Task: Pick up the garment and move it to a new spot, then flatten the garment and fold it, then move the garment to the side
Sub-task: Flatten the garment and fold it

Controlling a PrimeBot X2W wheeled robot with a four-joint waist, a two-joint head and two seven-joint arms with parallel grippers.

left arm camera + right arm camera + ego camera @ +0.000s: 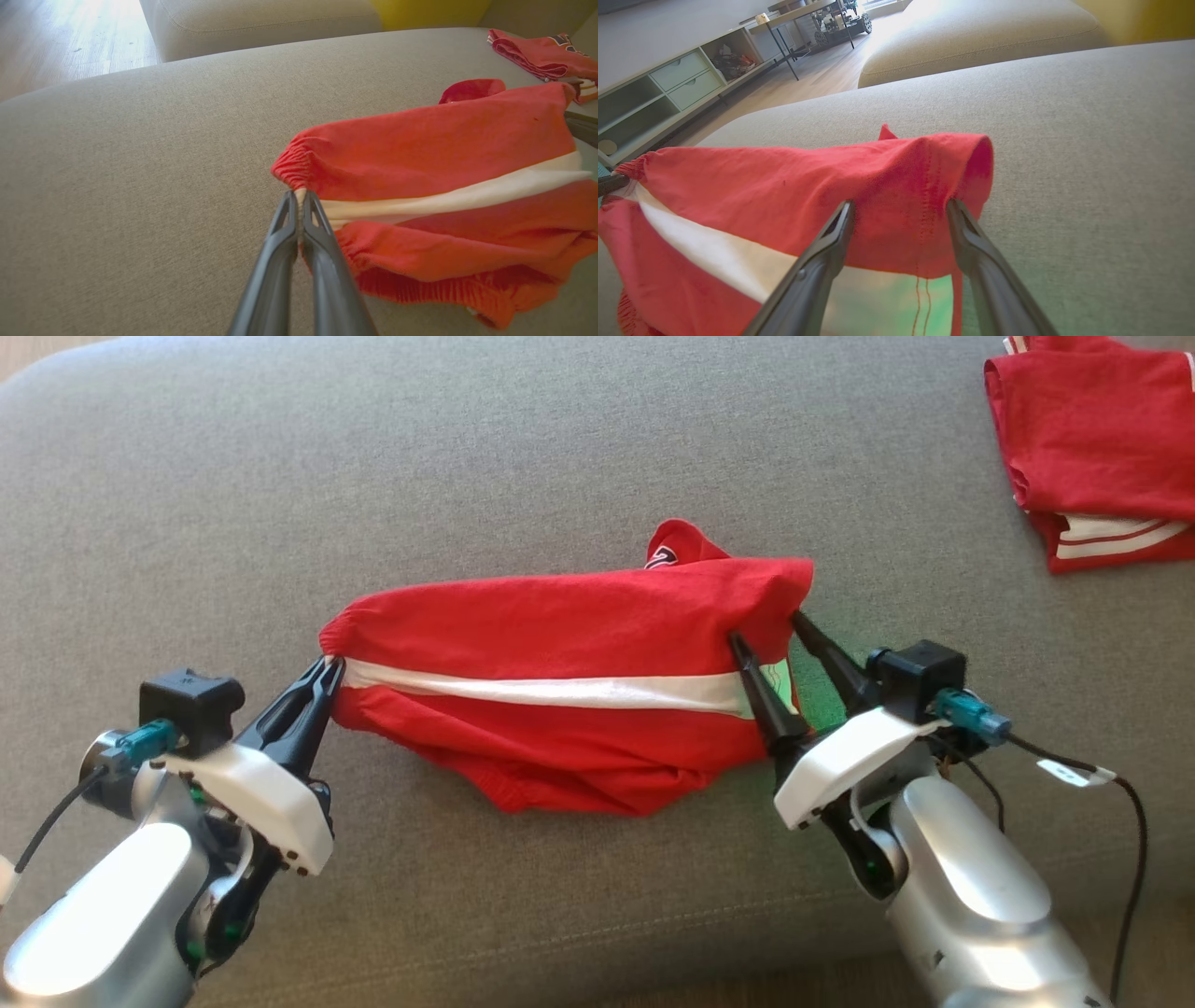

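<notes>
The garment (560, 635) is a pair of red shorts with a white stripe, lying stretched sideways across the grey sofa cushion (280, 476). My left gripper (327, 665) is shut on its left end, pinching the white stripe at the gathered hem (299, 193). At its right end my right gripper (766, 625) stands open, its two fingers spread wide with the tips against the raised red cloth (901, 204). The garment (784, 186) sags between the two grippers. Its far side is hidden behind the raised fold.
A second red garment (1092, 448) with white stripes lies folded at the far right of the cushion (542, 53). The cushion's front edge runs just behind my arms. Beyond the sofa are another cushion (971, 42), wooden floor (56, 37) and a low shelf unit (654, 88).
</notes>
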